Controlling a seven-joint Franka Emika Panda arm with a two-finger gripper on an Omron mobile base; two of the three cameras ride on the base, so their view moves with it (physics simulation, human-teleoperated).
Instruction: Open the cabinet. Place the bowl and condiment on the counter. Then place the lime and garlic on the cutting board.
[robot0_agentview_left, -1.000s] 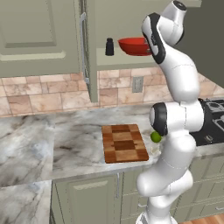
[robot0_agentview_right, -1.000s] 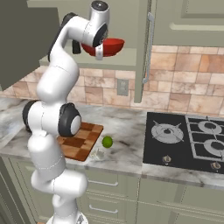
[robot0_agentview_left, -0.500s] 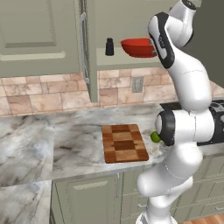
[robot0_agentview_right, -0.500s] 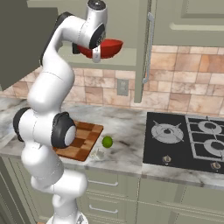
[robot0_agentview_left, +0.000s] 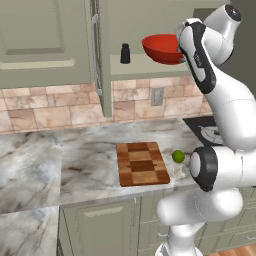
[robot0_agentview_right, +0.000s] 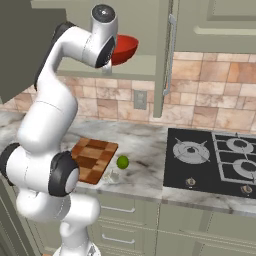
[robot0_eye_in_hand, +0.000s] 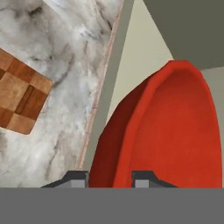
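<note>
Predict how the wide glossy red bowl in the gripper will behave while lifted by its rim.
The wide glossy red bowl looks rigid, so it probably won't flex. Its shiny finish suggests it could slip. The end effector straddles one edge of the rim only, so the bowl may tilt away from that side.

Red bowl is held by the gripper, lifted off the open cabinet's shelf, partly behind the arm's wrist. On the desk: lime just at 3 o'clock of the cutting board; stove at 3 o'clock of the lime.
</note>
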